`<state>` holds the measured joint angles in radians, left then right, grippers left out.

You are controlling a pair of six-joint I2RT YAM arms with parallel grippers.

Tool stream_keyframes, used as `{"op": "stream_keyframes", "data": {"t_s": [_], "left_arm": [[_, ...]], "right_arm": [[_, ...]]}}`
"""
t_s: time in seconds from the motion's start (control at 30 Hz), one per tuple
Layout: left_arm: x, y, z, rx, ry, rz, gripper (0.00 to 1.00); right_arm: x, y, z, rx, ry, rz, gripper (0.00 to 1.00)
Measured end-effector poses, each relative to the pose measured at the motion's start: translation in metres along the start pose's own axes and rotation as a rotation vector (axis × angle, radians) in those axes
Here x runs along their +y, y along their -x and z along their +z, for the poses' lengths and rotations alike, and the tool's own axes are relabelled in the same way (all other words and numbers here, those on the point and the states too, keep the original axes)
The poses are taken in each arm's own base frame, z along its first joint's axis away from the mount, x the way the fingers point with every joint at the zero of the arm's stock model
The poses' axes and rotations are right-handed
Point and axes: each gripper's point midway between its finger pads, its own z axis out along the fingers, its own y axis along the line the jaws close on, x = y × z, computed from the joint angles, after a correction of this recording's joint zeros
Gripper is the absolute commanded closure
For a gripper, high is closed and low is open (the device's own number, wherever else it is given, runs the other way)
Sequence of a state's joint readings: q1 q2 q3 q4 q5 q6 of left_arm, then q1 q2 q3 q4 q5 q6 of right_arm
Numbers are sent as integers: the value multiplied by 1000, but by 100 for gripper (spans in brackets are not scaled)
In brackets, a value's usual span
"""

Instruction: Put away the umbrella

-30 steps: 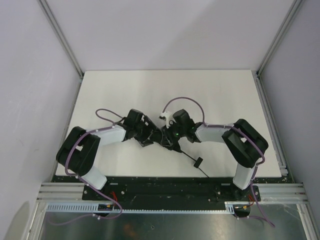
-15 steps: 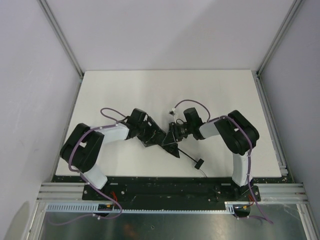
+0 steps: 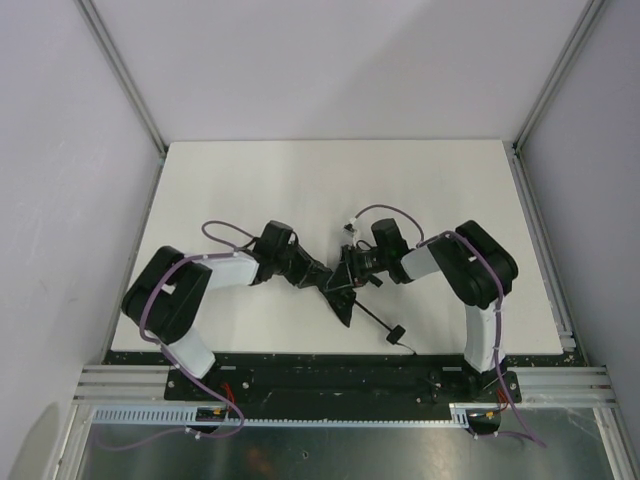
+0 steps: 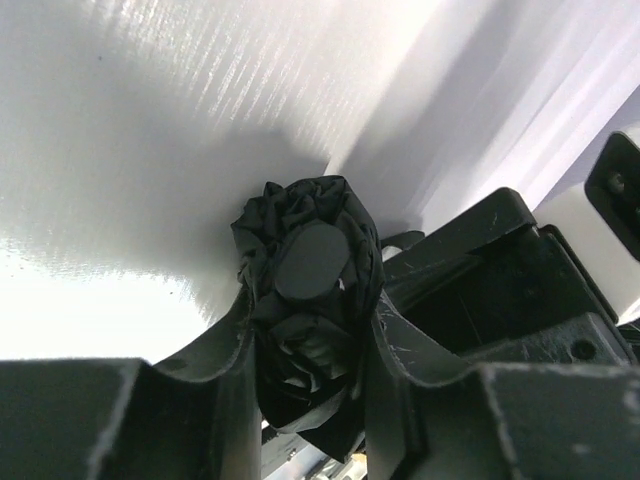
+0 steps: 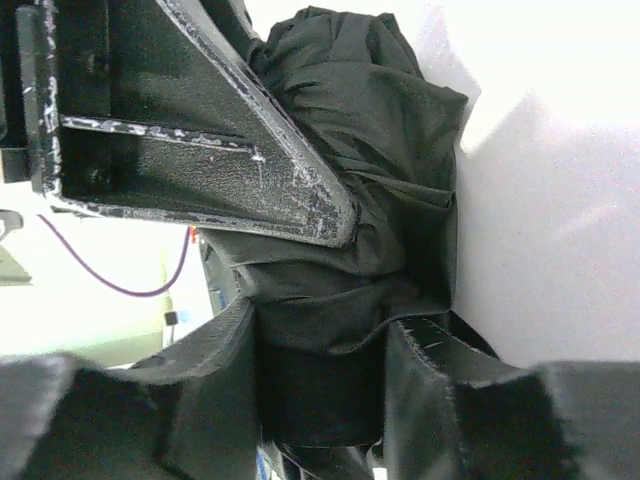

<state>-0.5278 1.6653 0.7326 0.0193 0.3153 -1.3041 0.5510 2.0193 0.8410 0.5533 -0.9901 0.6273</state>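
Observation:
The black umbrella [image 3: 340, 283] lies near the table's front middle, its thin shaft [image 3: 372, 316] running to the small knob handle [image 3: 394, 331] toward the near right. My left gripper [image 3: 320, 277] comes in from the left and is shut on the bunched canopy; in the left wrist view its fingers press both sides of the fabric around the umbrella's round end cap [image 4: 310, 260]. My right gripper [image 3: 353, 271] comes in from the right, opening around the canopy folds [image 5: 370, 150]. One left finger [image 5: 200, 130] lies across the fabric just ahead of the right gripper [image 5: 320, 340].
The white table [image 3: 300, 190] is walled by pale panels with aluminium posts at left and right. The black mounting rail [image 3: 330, 372] and both arm bases run along the near edge. Purple cables [image 3: 225, 235] loop over both wrists.
My left gripper has closed from wide open onto the canopy. My right wrist has turned, and the shaft and handle have barely moved.

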Motion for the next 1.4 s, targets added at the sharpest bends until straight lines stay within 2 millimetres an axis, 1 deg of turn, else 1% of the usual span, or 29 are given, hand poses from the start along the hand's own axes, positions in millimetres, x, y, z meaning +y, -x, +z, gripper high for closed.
{"op": "stream_keyframes", "data": {"t_s": [0.1,0.13,0.2,0.33,0.4,0.5,0.57,0.67,0.73,0.77,0.8,0.87,0.97,1.0,1.03,1.07,1.1,1.2,1.23,1.27,1.3,1.33,1.37,1.4], "left_arm": [[-1,-2,-1,2,-14,15,100],[-1,-3,-1,2,-15,21,100],[0,-4,0,4,-16,25,100],[1,-7,-1,15,-13,23,100],[2,-9,-1,24,-7,14,100],[5,-13,0,49,8,-2,100],[5,-13,0,54,15,-5,100],[7,-15,-1,64,30,-11,100],[8,-17,-2,71,40,-14,100],[8,-17,-2,72,45,-16,100],[8,-17,-2,75,49,-18,100],[9,-18,-3,77,56,-24,100],[8,-16,-3,70,60,-43,100],[10,-16,-3,69,65,-48,100],[10,-15,-3,67,67,-52,100],[10,-14,-3,64,67,-52,99],[10,-14,-3,61,70,-53,92],[11,-12,-3,55,73,-59,58],[11,-10,-4,49,74,-61,50],[12,-9,-4,44,76,-64,44],[13,-7,-5,35,80,-64,41],[14,-5,-5,28,85,-67,38],[14,-3,-6,25,84,-71,36],[14,-3,-7,22,82,-72,34]], "right_arm": [[2,1,-4,-16,-61,-8,21],[6,3,-7,-23,-80,-22,15],[12,9,-13,-53,-139,-84,10],[19,22,-26,-121,-309,-240,7],[26,23,-28,-140,-401,-342,7],[34,10,-18,-127,-525,-502,7],[31,-2,-11,-101,-615,-595,8],[22,-14,-8,-71,-745,-709,11],[11,-18,-9,-57,-841,-770,16],[4,-19,-12,-47,-892,-796,20],[-4,-20,-14,-32,-943,-819,26],[-6,-14,-14,-55,-1005,-845,46],[-6,-14,-9,-56,-1039,-877,74],[-7,-13,-9,-58,-1052,-883,85],[-7,-12,-9,-59,-1058,-885,93],[-7,-12,-9,-59,-1060,-888,96],[-8,-11,-9,-59,-1061,-888,98],[-8,-11,-7,-58,-1037,-873,100],[-8,-10,-5,-59,-1019,-861,100],[-8,-9,-3,-58,-994,-848,100],[-8,-7,-2,-60,-965,-831,100],[-6,-7,3,-58,-910,-806,100],[-8,-2,0,-65,-886,-776,100],[-8,1,1,-71,-838,-742,100]]}}
